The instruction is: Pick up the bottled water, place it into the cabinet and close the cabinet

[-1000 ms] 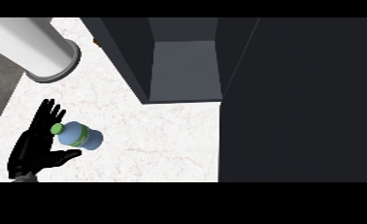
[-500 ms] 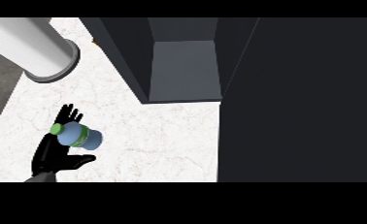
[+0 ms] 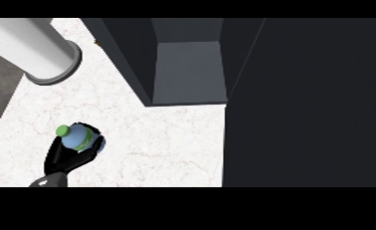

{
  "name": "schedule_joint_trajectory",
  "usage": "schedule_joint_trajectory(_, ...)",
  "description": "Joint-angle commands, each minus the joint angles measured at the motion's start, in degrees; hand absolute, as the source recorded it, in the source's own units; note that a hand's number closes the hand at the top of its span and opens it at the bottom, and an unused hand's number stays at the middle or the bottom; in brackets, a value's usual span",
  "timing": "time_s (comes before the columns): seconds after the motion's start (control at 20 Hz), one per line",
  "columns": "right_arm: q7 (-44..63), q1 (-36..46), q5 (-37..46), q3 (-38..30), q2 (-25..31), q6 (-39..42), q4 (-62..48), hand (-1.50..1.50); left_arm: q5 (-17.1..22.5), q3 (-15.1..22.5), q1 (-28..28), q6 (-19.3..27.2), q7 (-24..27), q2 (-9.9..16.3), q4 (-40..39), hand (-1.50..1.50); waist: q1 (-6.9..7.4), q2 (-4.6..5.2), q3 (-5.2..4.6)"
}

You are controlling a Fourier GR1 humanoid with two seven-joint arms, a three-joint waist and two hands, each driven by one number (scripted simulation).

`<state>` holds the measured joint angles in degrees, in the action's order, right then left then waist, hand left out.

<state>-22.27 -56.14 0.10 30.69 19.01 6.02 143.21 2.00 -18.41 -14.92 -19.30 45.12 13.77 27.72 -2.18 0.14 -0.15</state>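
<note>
Head view: the left robot hand (image 3: 67, 157) shows at the lower left, its fingers curled round the bottle (image 3: 78, 138), which lies against the palm with its green cap (image 3: 63, 131) pointing up and left in the view. The bottle sits over the white marbled tabletop (image 3: 169, 139); whether it is lifted clear or touching cannot be told from this angle. The cabinet (image 3: 187, 69) stands open well apart, up and to the right, its grey inner floor visible; the broad dark panel (image 3: 301, 104) at the right looks like its door. A grey cylinder (image 3: 44, 50) lies at the upper left. The right robot hand is not seen.

The step in hand appears to be securing the grasp before the carry. To do it well, the hand should likely close fully round the body rather than the cap, lift straight, then travel up and right toward the opening, clear of the cabinet's near wall.

No brand, label text or other writing can be read; the bottle shows only a green band.
</note>
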Motion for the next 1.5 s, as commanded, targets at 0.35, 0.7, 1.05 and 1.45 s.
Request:
schedule_joint_trajectory(0.35,1.0,-2.3,2.7,-0.2,4.1,-2.2,6.0,-1.50,-10.5,7.8,1.6,13.8,17.0,-8.3,-2.7,1.50,0.61,-0.18,0.01)
schedule_joint_trajectory(0.7,2.9,-3.1,0.6,-0.7,5.6,-4.2,9.4,-1.50,-9.2,8.3,1.5,12.6,14.7,-11.4,1.5,1.50,1.29,-0.31,0.08)
schedule_joint_trajectory(1.05,-0.6,-1.5,0.5,0.1,6.3,-3.6,5.5,-1.50,0.9,18.5,-3.6,15.6,8.3,-13.6,4.9,1.50,0.50,-0.53,0.07)
schedule_joint_trajectory(1.45,0.1,-1.0,-1.2,-1.4,6.1,-5.4,5.3,-1.50,10.7,32.2,-5.7,28.0,-9.4,-13.8,20.8,1.50,1.31,-0.57,0.17)
